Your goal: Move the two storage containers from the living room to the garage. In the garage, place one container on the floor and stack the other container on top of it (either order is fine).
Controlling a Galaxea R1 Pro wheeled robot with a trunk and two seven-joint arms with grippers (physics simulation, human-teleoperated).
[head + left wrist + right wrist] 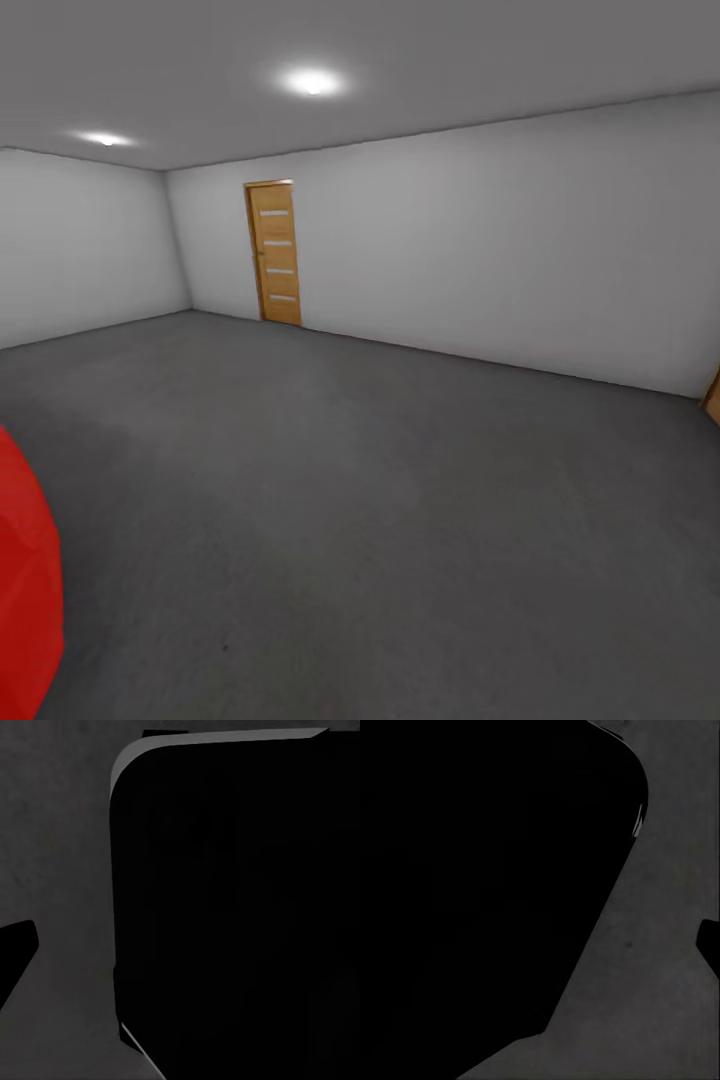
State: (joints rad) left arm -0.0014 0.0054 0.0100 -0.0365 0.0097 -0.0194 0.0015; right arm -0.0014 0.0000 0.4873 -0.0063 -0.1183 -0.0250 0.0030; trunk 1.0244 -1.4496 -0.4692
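- Grey floor (380, 500) filled the garage, with white walls (500, 240) and a wooden door (274, 252) at the far side.
- Red car (25, 590) edge stood near, on the left.
- Wrist views showed dark shapes over floor; I cannot tell either gripper's opening.

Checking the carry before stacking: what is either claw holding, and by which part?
Cannot be told: both wrist views show dark shapes over the floor, no container.
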